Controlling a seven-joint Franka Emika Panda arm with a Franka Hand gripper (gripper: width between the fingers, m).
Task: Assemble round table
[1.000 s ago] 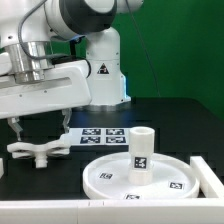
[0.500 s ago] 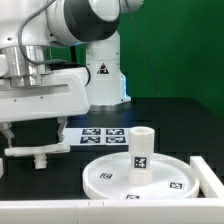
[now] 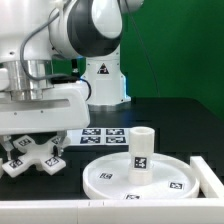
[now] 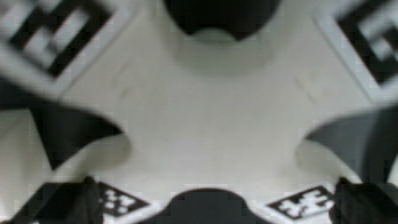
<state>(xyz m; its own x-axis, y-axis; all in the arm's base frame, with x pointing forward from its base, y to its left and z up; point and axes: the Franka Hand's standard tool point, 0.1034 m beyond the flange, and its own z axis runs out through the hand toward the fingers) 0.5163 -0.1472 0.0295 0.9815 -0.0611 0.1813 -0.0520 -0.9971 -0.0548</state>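
Observation:
The cross-shaped foot (image 3: 30, 160) lies on the black table at the exterior view's left, tags showing on its arms. My gripper (image 3: 32, 143) is low over it, jaws open, one finger on each side of it. In the wrist view the foot (image 4: 205, 110) fills the picture, blurred, and my gripper (image 4: 214, 205) has its dark fingers (image 4: 68, 200) at either edge with the foot's tagged arms between them. The short cylindrical post (image 3: 141, 148) stands upright on the large rimmed round disc (image 3: 105, 180) at the front centre.
The marker board (image 3: 100, 135) lies flat behind the disc. A plain white block (image 3: 210, 175) sits at the disc's right edge. The robot's white base (image 3: 103, 75) stands at the back. A white ledge (image 3: 60, 210) runs along the front.
My gripper has come down and slightly to the exterior view's left, onto the foot. The foot now looks shifted, with its tags turned into sight. Disc and post have not moved.

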